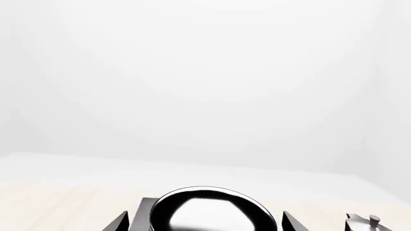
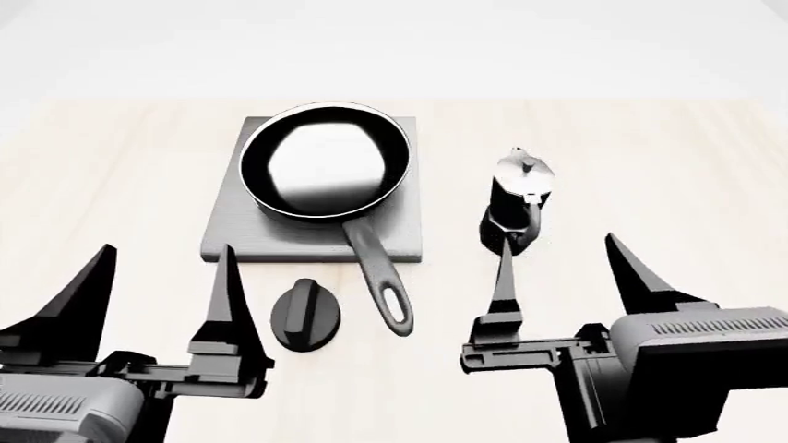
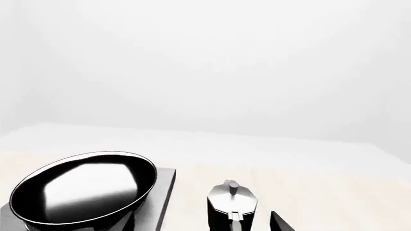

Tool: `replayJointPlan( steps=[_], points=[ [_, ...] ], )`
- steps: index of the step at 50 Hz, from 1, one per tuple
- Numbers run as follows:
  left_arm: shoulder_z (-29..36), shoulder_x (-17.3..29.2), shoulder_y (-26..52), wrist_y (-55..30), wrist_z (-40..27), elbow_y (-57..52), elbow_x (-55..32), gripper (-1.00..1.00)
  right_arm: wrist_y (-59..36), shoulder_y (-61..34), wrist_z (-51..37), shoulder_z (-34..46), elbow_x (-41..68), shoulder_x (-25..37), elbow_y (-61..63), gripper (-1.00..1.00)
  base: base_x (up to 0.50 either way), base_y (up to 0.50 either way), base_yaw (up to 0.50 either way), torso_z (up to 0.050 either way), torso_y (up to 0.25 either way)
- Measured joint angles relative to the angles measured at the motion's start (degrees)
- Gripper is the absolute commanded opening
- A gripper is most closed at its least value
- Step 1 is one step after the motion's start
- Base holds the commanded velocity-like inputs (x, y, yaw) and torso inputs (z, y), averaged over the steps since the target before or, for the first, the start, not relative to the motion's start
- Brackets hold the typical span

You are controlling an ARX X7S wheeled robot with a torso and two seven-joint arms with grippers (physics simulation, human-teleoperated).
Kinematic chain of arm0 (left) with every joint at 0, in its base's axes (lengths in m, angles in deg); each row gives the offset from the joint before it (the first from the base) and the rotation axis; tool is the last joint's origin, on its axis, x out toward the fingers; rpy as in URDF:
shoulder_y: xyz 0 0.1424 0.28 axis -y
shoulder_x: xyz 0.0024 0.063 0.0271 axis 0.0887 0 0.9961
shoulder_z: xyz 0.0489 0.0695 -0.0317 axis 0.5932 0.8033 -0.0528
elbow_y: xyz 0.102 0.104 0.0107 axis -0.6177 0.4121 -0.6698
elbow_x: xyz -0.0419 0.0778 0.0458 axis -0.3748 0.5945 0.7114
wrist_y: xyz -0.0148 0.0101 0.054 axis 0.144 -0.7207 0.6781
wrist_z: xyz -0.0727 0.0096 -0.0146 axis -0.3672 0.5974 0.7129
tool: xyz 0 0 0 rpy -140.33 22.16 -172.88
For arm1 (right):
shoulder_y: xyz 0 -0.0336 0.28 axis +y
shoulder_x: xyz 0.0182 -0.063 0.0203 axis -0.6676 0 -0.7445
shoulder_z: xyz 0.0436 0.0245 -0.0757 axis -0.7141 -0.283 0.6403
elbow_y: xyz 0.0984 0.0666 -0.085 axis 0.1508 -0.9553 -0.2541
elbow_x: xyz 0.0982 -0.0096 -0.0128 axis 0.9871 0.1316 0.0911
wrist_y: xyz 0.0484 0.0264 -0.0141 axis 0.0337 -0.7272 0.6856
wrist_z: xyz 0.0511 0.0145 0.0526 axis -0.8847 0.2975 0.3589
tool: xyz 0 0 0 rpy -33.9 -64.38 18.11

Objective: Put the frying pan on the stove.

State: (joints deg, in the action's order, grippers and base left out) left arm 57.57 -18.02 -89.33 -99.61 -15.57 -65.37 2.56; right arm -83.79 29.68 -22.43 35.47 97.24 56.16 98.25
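Note:
The glossy black frying pan (image 2: pixel 325 161) sits on the grey square stove (image 2: pixel 246 231), its long handle (image 2: pixel 376 277) pointing toward me past the slab's near edge. It also shows in the left wrist view (image 1: pixel 207 211) and the right wrist view (image 3: pixel 83 195), where the stove (image 3: pixel 163 192) lies under it. My left gripper (image 2: pixel 161 291) is open and empty, near the stove's near-left corner. My right gripper (image 2: pixel 569 277) is open and empty, on the near side of the moka pot.
A tall black moka pot (image 2: pixel 518 198) with a silver top stands right of the stove; it also shows in the right wrist view (image 3: pixel 231 202). A small round black knob (image 2: pixel 305 316) lies on the light wooden table (image 2: pixel 111 175) beside the pan handle.

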Motion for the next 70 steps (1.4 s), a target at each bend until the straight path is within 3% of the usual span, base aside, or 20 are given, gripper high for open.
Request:
replayJointPlan(
  steps=[41, 70],
  points=[
    [-4.5, 1.9, -1.6, 0.1, -3.3, 0.6, -3.0, 1.00, 13.1, 13.2, -3.1, -12.0, 2.9, 8.7, -1.5, 1.00, 0.00, 0.00, 0.00, 0.000, 0.000],
    [-15.1, 4.8, -9.3, 5.6, -4.8, 0.6, -6.9, 1.00, 23.9, 28.8, -7.4, -27.3, 6.1, 16.9, -0.1, 1.00, 0.00, 0.00, 0.00, 0.000, 0.000]
  ],
)
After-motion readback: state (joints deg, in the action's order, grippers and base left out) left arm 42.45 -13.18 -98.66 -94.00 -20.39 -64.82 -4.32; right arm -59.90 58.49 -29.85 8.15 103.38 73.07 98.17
